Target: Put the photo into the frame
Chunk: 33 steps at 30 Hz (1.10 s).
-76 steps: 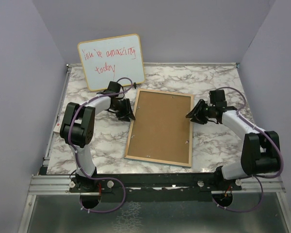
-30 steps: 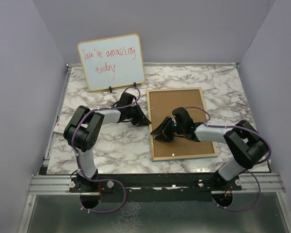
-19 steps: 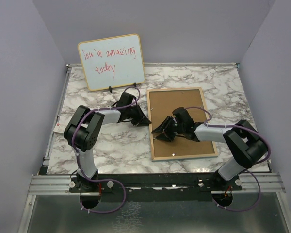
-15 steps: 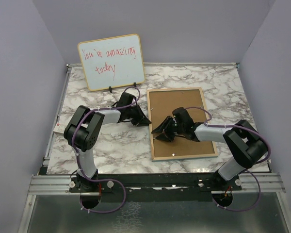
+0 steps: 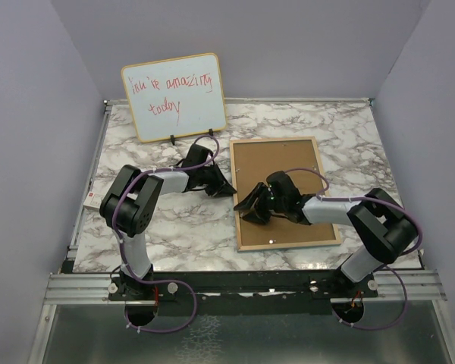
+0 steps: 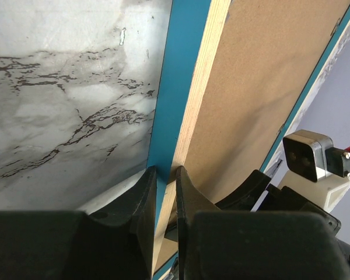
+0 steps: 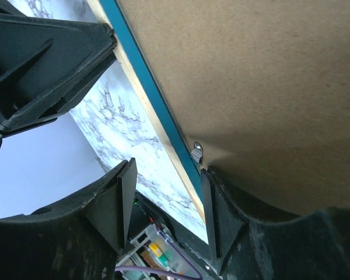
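So, biggest thing first: the marble table (image 5: 167, 227) runs under both grippers. The frame (image 6: 176, 81) lies flat on it, back side up, and its left long edge is where both sets of fingers are. The brown board (image 5: 288, 171) fills the back of the frame, on the far side of that edge from the left gripper (image 6: 162, 174). A whiteboard (image 5: 174, 95) with red writing stands well behind the left fingers, at the back of the table.

The left gripper comes at the edge from the bare-table side. Its fingers are pinching the rim, one on the blue face and one on the light wood side. The right gripper (image 7: 166, 169) reaches across the board to the same edge, a bit nearer the arm bases, just beside the left one. Its fingers are spread, with the blue and wood rail running between them. Can't tell if either pad touches it. A small metal clip (image 7: 196, 153) sits on the board's edge, right by one right fingertip.
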Tool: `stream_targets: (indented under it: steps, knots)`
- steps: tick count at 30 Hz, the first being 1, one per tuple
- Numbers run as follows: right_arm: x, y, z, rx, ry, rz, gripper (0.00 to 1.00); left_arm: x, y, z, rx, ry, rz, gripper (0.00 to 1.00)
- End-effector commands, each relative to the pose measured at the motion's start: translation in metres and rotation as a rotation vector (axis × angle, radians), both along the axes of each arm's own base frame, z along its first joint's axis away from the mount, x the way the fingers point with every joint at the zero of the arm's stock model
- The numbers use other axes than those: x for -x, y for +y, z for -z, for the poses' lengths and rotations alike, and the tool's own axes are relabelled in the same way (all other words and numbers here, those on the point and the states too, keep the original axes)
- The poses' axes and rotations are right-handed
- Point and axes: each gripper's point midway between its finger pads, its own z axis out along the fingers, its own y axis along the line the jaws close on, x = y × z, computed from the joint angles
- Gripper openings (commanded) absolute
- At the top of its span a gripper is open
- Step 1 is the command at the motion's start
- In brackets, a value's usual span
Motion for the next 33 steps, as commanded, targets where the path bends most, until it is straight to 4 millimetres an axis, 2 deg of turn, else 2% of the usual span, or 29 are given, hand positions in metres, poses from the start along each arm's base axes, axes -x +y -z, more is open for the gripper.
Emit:
stream_targets:
  steps: [1, 7, 13, 20, 22, 25, 29, 33]
  knots:
    - [-0.004, -0.007, 0.020, 0.081, -0.053, 0.024, 0.57, 0.030, 0.018, 0.047, -0.120, 0.129, -0.005, 0.00]
    - [-0.012, -0.005, 0.022, 0.086, -0.106, 0.033, 0.57, 0.033, 0.019, 0.048, -0.122, 0.139, -0.005, 0.00]
    - [-0.017, 0.000, 0.015, 0.059, -0.174, 0.022, 0.57, 0.033, 0.019, 0.046, -0.119, 0.138, -0.003, 0.00]
    - [-0.022, 0.007, -0.014, -0.030, -0.374, -0.031, 0.57, 0.027, 0.015, 0.040, -0.115, 0.123, 0.007, 0.00]
    - [-0.021, 0.008, -0.018, -0.056, -0.414, -0.048, 0.58, 0.025, 0.015, 0.039, -0.113, 0.123, 0.008, 0.00]
    - [-0.015, 0.008, -0.035, -0.113, -0.471, -0.060, 0.60, 0.023, 0.014, 0.037, -0.108, 0.115, 0.016, 0.00]
    - [-0.012, -0.006, -0.059, -0.100, -0.520, -0.027, 0.63, 0.019, 0.015, 0.033, -0.111, 0.104, 0.028, 0.01]
    - [-0.026, -0.023, -0.067, 0.038, -0.511, 0.031, 0.63, 0.016, 0.019, 0.032, -0.137, 0.086, 0.037, 0.13]
